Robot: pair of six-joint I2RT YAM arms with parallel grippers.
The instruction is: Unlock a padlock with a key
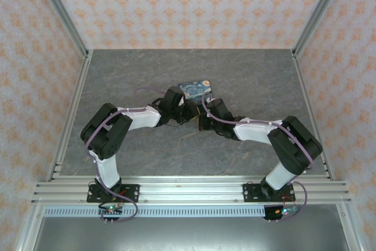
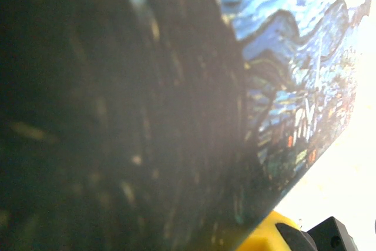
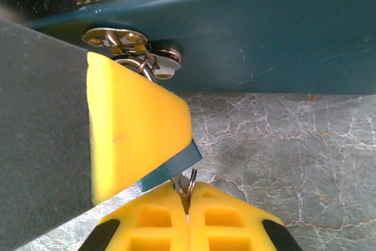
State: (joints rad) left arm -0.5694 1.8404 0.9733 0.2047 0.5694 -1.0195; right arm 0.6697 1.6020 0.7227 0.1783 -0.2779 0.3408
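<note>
The padlock (image 3: pixel 174 166) is a small teal block; only its lower corner shows under a big yellow finger (image 3: pixel 132 127) of my left gripper, which clamps it. Its silvery shackle (image 3: pixel 147 67) runs up through the metal hasp (image 3: pixel 114 38) on the box's teal side. In the right wrist view my right gripper (image 3: pixel 188 197) is shut on the key, whose ring (image 3: pixel 191 181) pokes out between the fingertips right under the padlock. From above, the left gripper (image 1: pixel 185 112) and the right gripper (image 1: pixel 200 120) meet at the box's near side.
The dark blue swirly-patterned box (image 1: pixel 197 88) lies on the grey marbled table (image 1: pixel 252 80), just beyond both grippers. In the left wrist view its painted lid (image 2: pixel 294 86) is pressed close to the lens. Aluminium frame rails (image 1: pixel 70 116) run along the table's sides.
</note>
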